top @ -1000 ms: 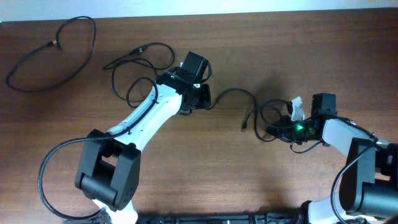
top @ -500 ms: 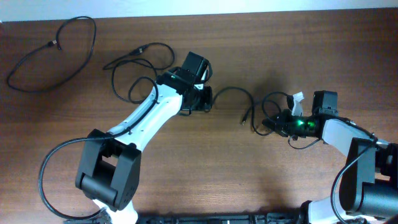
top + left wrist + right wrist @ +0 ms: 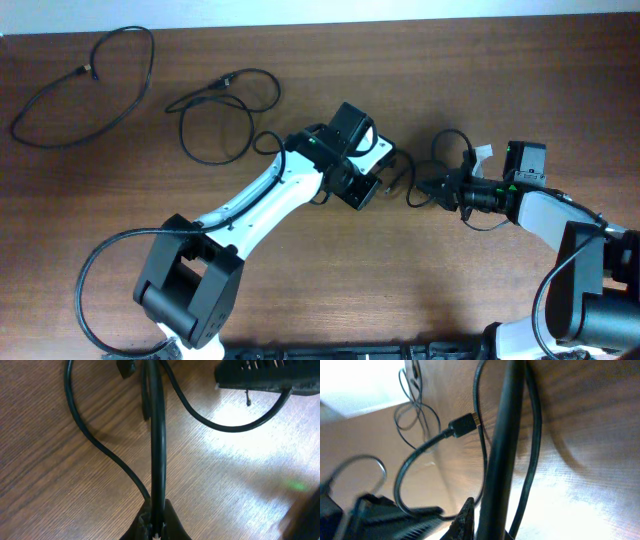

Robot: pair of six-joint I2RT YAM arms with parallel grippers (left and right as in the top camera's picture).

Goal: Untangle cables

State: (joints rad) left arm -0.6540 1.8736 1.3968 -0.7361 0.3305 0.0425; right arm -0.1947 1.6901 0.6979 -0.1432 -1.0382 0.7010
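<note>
1. L gripper (image 3: 157,527): jaws closed narrow, pinching the centre cable (image 3: 158,445). In the L wrist view the cord runs taut and straight away from the fingertips. Two more strands curve over the wood beside it, one to the left and one to the upper right. Cannot tell whether they belong to the same cord.

2. R gripper (image 3: 428,187): jaws closed narrow, clamped on the same centre cable. In the R wrist view the cord rises straight out from between the fingers. A plug (image 3: 465,425) with a metal tip hangs in the air just beside it, and a slack loop hangs along its right side.

3. Position: both grippers sit near the middle of the table (image 3: 400,290), R of centre and close together. A short length of cord spans btwn them, and a small loop arcs toward the far edge above the R gripper.

4. Other cables:
- far-left cable (image 3: 140,80): one open loop at the far L corner, well apart from both arms.
- second cable (image 3: 232,76): loose loops near the far edge, L of centre. Its nearest strand passes just beside the L arm; contact cannot be confirmed.
</note>
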